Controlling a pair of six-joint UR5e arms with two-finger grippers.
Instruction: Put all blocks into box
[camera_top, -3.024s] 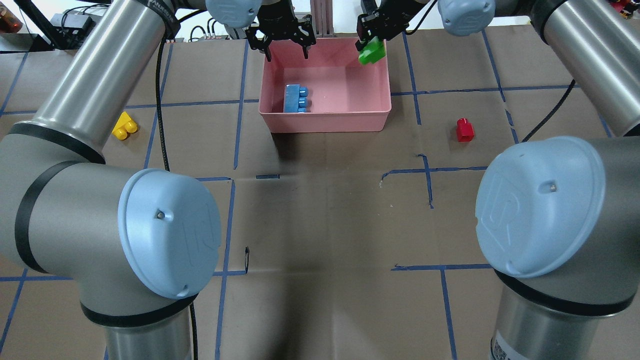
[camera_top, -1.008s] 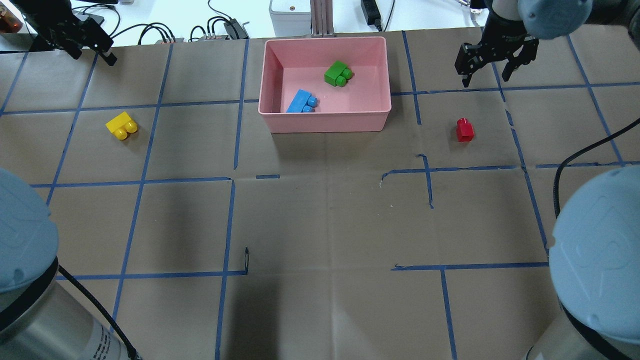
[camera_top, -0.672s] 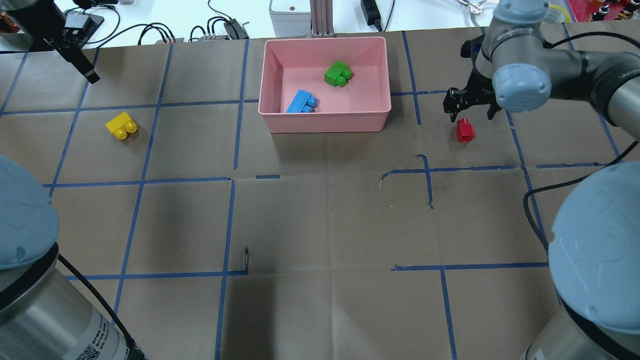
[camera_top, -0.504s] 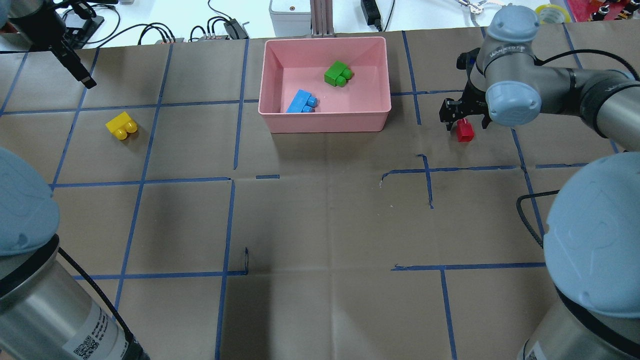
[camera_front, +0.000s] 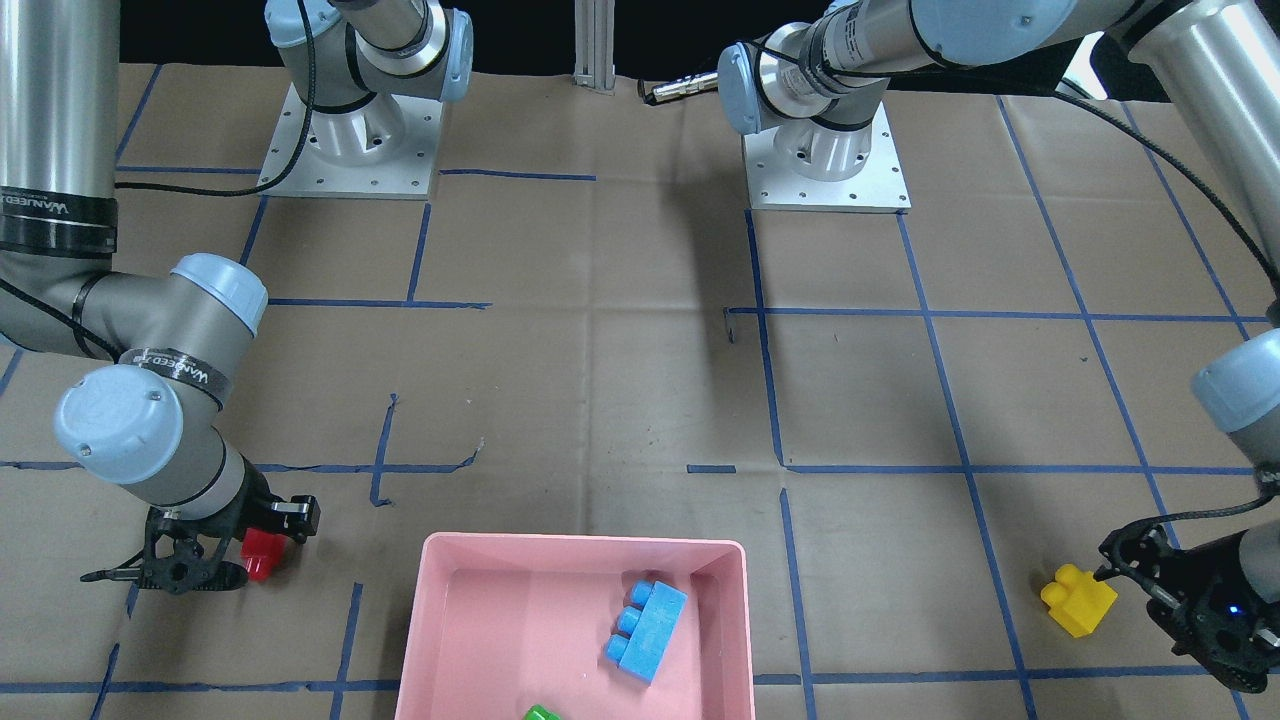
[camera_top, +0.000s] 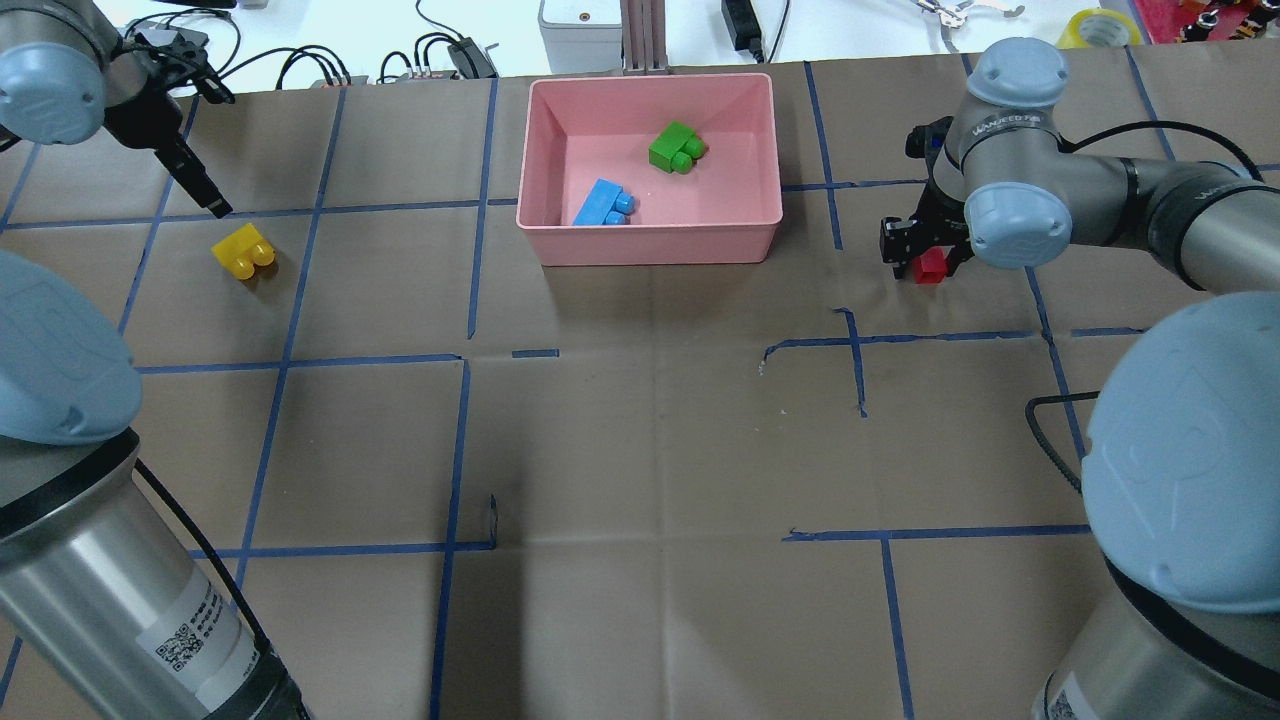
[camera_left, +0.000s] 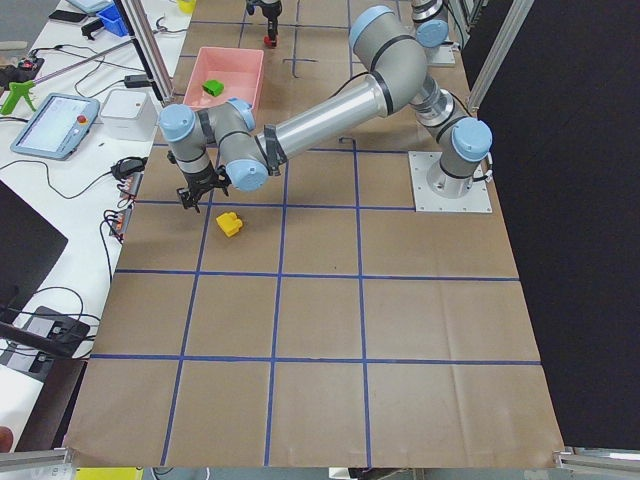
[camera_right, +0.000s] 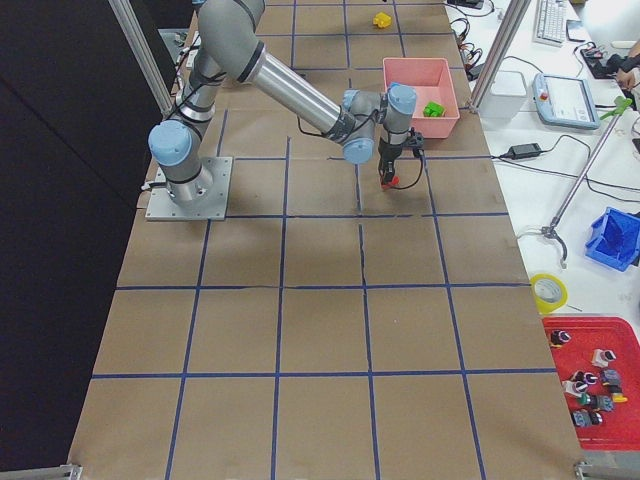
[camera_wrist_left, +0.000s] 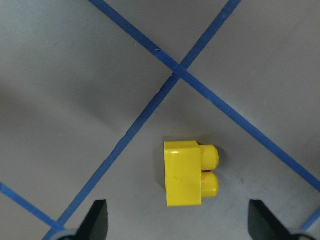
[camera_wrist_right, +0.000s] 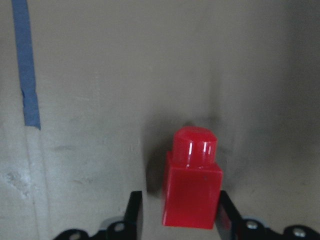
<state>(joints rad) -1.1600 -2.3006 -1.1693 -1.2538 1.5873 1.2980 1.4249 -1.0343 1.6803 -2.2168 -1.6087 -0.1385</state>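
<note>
The pink box (camera_top: 650, 245) holds the light-blue block (camera_top: 603, 203) and the green block (camera_top: 676, 148). The red block (camera_top: 932, 264) stands on the table right of the box. My right gripper (camera_top: 925, 255) is low over it, open. In the right wrist view its fingers (camera_wrist_right: 134, 215) straddle the red block (camera_wrist_right: 192, 187) closely. The yellow block (camera_top: 244, 251) lies left of the box. My left gripper (camera_top: 205, 195) hovers just beyond it, open and empty. In the left wrist view the yellow block (camera_wrist_left: 189, 173) lies between and above the fingertips (camera_wrist_left: 100, 220).
Cables and power units (camera_top: 440, 55) line the table's far edge, with a yellow tape roll (camera_top: 1085, 25) at the far right. The two arm bases (camera_front: 825, 160) stand on the robot's side. Blue tape lines grid the brown paper.
The green block left my right gripper and now lies in the box. My right gripper moved right and came down around the red block. My left gripper moved from the box toward the yellow block.
</note>
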